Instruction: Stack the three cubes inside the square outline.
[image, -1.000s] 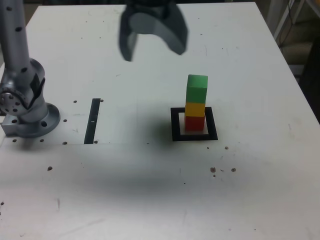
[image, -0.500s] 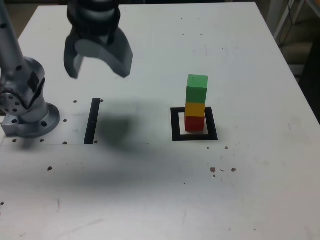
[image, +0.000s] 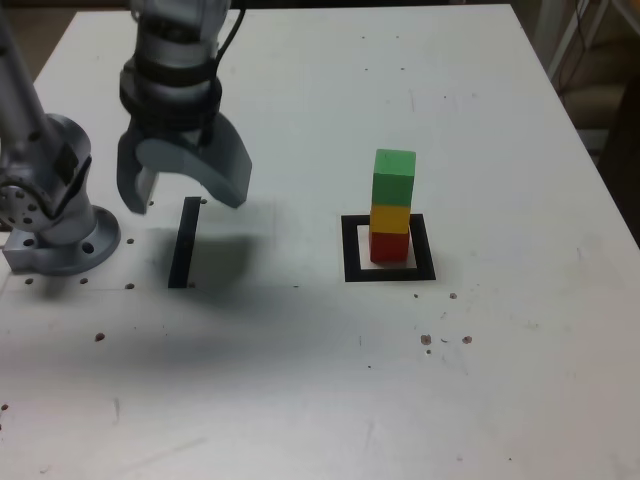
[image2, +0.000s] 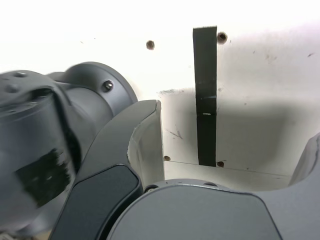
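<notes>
Since the earlier frames the gripper (image: 182, 185) has swung away from above the stack toward the exterior view's left and dropped lower, so it now hangs over the thin black strip (image: 184, 242) beside the arm's base (image: 52, 220). The white table (image: 320, 400) carries everything, its surface dotted with small dark specks. The jaws stand spread wide with nothing between them; in the wrist view the strip (image2: 205, 95) shows through the gap, with the base (image2: 50, 150) close alongside. Well apart, toward the exterior view's right, the square outline (image: 351, 250) frames a stack. The green cube (image: 394, 178) sits on top, the yellow cube (image: 390, 219) in the middle, and the red cube (image: 389, 247) at the bottom on the pale centre.
</notes>
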